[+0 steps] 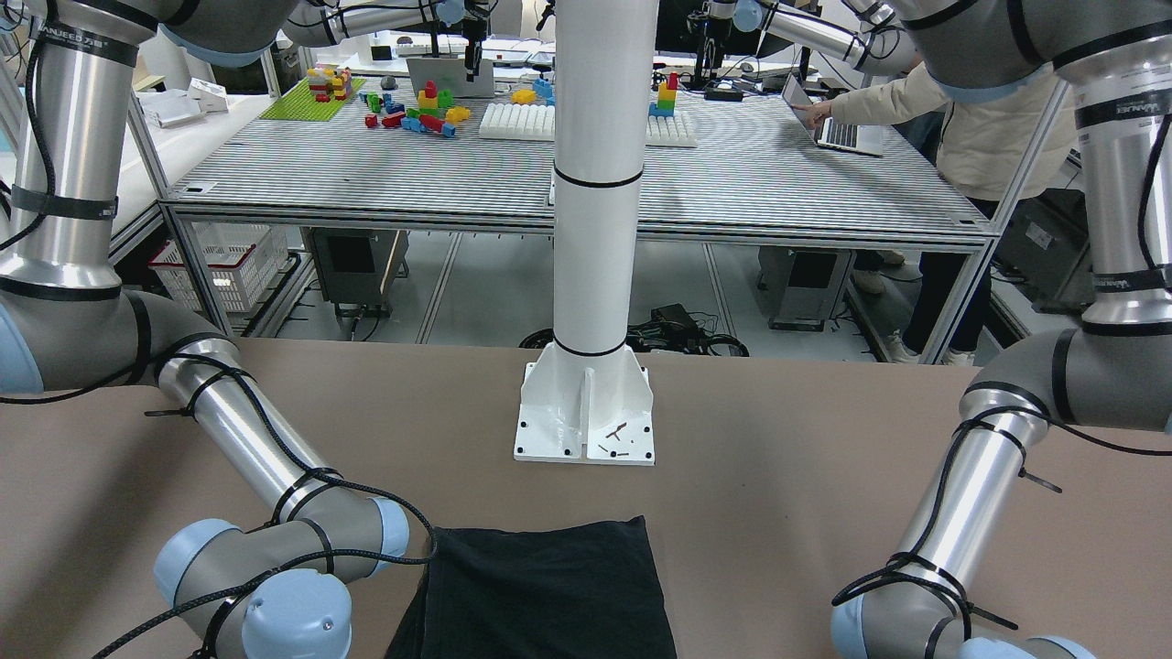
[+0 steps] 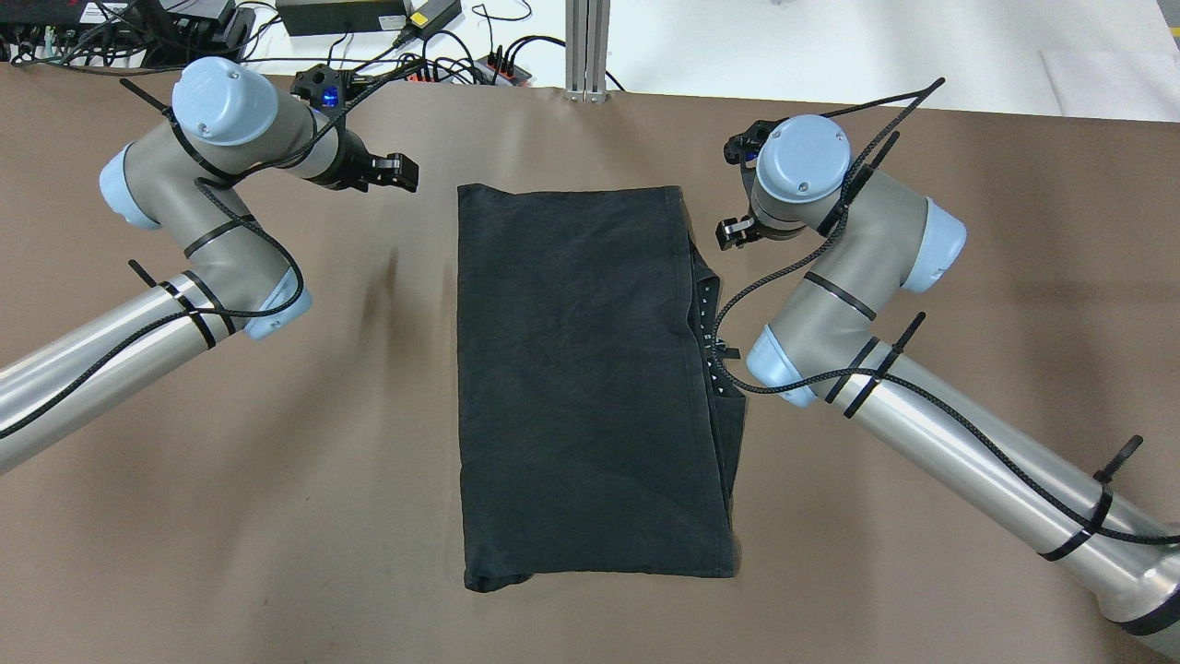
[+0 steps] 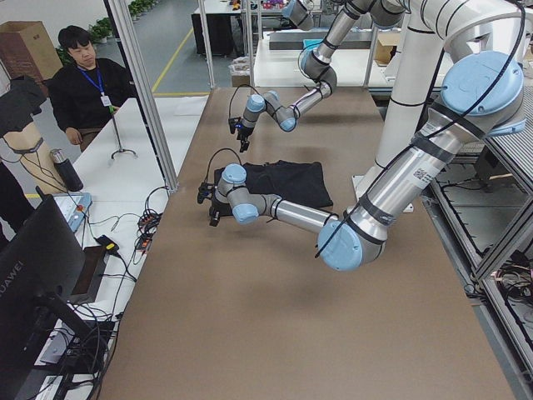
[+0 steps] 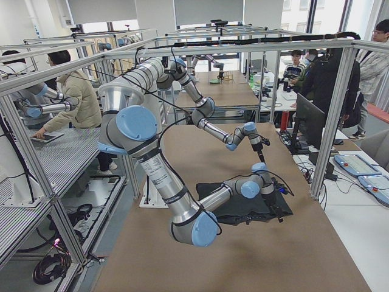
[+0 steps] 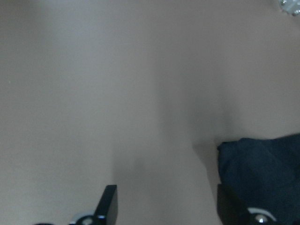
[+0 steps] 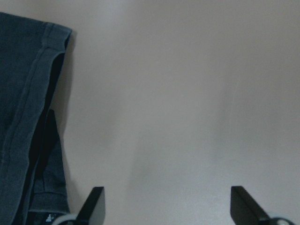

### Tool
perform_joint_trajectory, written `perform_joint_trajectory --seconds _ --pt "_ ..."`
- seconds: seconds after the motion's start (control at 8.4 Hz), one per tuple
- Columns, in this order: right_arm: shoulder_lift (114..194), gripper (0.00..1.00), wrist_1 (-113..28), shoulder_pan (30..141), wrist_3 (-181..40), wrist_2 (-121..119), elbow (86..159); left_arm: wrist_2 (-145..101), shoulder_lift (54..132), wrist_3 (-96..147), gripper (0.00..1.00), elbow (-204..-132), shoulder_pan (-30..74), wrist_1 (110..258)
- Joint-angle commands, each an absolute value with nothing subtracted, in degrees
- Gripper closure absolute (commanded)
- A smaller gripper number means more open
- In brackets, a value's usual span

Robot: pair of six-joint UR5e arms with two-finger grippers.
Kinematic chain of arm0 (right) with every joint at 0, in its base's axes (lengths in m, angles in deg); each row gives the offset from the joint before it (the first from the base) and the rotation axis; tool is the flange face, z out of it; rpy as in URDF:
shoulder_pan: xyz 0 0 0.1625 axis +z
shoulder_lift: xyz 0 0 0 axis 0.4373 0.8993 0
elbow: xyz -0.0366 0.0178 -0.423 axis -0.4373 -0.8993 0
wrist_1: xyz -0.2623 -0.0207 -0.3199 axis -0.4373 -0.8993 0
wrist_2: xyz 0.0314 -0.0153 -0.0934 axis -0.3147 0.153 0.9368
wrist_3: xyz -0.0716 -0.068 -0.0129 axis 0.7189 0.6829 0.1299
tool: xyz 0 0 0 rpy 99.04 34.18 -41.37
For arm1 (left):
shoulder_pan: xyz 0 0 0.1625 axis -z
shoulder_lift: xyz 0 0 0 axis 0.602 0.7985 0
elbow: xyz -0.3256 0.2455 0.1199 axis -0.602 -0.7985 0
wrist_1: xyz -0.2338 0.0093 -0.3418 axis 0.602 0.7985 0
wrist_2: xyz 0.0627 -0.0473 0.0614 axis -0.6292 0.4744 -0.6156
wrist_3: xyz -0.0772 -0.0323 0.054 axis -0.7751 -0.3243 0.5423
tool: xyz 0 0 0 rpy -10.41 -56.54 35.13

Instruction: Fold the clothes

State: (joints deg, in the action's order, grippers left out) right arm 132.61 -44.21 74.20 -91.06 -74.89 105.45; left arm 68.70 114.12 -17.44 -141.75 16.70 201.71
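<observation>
The clothes (image 2: pixel 590 387) are one black piece lying flat as a tall rectangle in the middle of the brown table, with lower layers peeking out along its right edge. The same clothes (image 1: pixel 540 595) lie just in front of the white pillar. My left gripper (image 2: pixel 403 173) hovers left of the far left corner, apart from it and open. In the left wrist view the clothes' corner (image 5: pixel 262 173) lies by the right finger (image 5: pixel 229 206). My right gripper (image 2: pixel 735 231) is open beside the far right corner; the clothes (image 6: pixel 28 117) lie left of its left finger (image 6: pixel 93 206).
The white pillar (image 1: pixel 591 229) stands bolted to the table on the robot's side. Cables and power strips (image 2: pixel 369 28) run along the far edge. A seated person (image 3: pixel 87 83) and a monitor (image 3: pixel 42 275) are beyond that edge. Brown table (image 2: pixel 277 516) surrounds the clothes.
</observation>
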Motion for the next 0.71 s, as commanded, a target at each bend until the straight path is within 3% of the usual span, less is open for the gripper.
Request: perform_joint_trajectory --seconds 0.0,0.24,0.6 --pt "132.7 0.06 -44.2 74.2 -91.1 -74.9 105.7 70.2 112.3 -17.2 0.21 -143.4 16.6 203.2" --pt "132.9 0.06 -44.1 74.2 -91.1 -75.0 105.7 71.3 111.8 -17.4 0.13 -145.0 16.6 203.0" --pt "133.0 0.06 -44.1 74.2 -91.1 -75.0 105.9 71.5 108.0 -18.7 0.15 -150.1 16.3 203.1"
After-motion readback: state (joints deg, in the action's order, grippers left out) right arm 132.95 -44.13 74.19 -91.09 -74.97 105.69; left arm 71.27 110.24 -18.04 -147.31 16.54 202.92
